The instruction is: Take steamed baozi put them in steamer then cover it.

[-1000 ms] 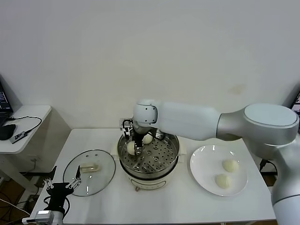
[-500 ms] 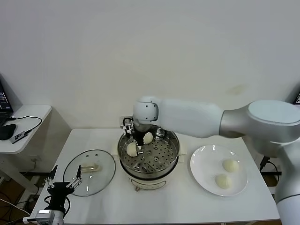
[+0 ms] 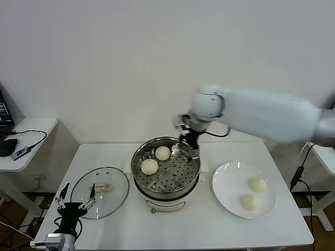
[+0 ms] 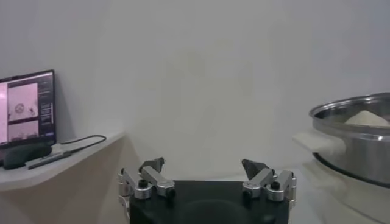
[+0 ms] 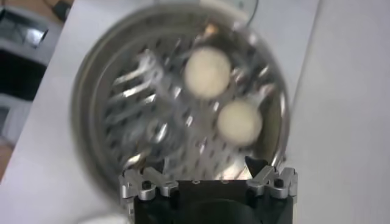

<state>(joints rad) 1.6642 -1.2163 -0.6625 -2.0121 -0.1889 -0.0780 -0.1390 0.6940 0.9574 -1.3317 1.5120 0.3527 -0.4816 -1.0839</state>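
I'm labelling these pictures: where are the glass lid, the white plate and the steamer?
Glass lid (image 3: 99, 192), head view, on its glass.
White plate (image 3: 229, 184), head view, bare surface beside the buns.
Steamer (image 3: 178, 178), head view, perforated tray.

Lab or test room indicated: bare white wall (image 3: 157, 63), plain white table (image 3: 209, 230), side desk (image 3: 29, 130) with laptop (image 4: 24, 109) and cables seen.

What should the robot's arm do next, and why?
Probably swing the right gripper, open and empty above the steamer rim, over to the plate for another bun. Two buns sit in the steamer, two wait on the plate, and the lid lies aside.
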